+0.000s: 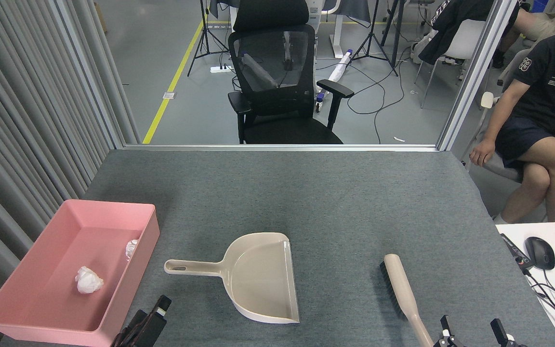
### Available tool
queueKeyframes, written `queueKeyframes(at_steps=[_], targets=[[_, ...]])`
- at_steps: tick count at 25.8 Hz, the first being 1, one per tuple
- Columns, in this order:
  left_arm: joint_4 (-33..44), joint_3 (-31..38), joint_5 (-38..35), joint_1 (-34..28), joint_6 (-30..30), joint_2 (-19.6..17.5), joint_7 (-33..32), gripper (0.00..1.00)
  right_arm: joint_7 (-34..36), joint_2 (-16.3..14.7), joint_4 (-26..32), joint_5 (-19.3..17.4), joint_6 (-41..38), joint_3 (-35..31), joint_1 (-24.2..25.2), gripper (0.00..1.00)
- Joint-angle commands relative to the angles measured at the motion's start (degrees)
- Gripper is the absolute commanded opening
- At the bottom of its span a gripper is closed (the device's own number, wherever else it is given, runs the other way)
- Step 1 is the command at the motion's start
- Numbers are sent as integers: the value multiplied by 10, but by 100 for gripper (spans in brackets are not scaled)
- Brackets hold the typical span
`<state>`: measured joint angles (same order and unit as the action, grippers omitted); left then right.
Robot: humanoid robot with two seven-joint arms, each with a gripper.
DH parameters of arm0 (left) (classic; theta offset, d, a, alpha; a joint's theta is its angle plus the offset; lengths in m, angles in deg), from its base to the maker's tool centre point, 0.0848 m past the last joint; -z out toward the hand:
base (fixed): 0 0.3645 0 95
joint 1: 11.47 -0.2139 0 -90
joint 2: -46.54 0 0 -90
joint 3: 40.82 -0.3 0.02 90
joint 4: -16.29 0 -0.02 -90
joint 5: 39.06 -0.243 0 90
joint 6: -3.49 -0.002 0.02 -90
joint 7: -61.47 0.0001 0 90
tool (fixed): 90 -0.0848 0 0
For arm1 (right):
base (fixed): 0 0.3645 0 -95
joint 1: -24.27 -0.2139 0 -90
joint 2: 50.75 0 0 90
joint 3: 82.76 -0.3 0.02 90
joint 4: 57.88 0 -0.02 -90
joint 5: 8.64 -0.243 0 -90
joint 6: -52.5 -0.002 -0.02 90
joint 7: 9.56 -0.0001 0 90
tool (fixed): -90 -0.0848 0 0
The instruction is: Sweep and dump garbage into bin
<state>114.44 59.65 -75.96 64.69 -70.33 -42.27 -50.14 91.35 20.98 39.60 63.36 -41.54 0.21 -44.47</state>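
- Both garbage balls (88,280) are lying inside the bin (27,308), left of the dustpan (258,277).
- Left end effector (154,315): grip impossible to tell.
- Right end effector (471,330) is sitting released beside the brush (403,289).

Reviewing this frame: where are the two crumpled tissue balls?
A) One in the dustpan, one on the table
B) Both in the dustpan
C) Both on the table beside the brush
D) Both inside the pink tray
D: both tissue balls lie inside the pink tray, while the dustpan sits empty on the table.
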Motion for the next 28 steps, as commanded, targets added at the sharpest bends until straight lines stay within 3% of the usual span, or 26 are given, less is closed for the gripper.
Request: queueKeyframes(at_steps=[1, 8, 12, 16, 18, 21, 28], targets=[[8, 2, -66, 4, 28, 0, 1, 98, -6, 0, 2, 25, 0, 0, -9, 97], [8, 3, -197, 69, 84, -1, 42, 98, -31, 15, 3, 27, 2, 6, -82, 97], [9, 4, -263, 70, 85, 0, 89, 98, -38, 60, -3, 35, 7, 8, -117, 97], [8, 4, -308, 77, 85, -4, 109, 98, -37, 92, -6, 116, 28, 22, -129, 97], [7, 5, -331, 88, 83, -13, 109, 98, -37, 112, -7, 138, 27, 28, -132, 97], [3, 25, -369, 100, 77, -16, 117, 98, -37, 128, -8, 140, 27, 40, -136, 97], [-2, 63, -378, 100, 73, -32, 136, 99, -37, 130, -18, 138, 25, 62, -172, 97]])
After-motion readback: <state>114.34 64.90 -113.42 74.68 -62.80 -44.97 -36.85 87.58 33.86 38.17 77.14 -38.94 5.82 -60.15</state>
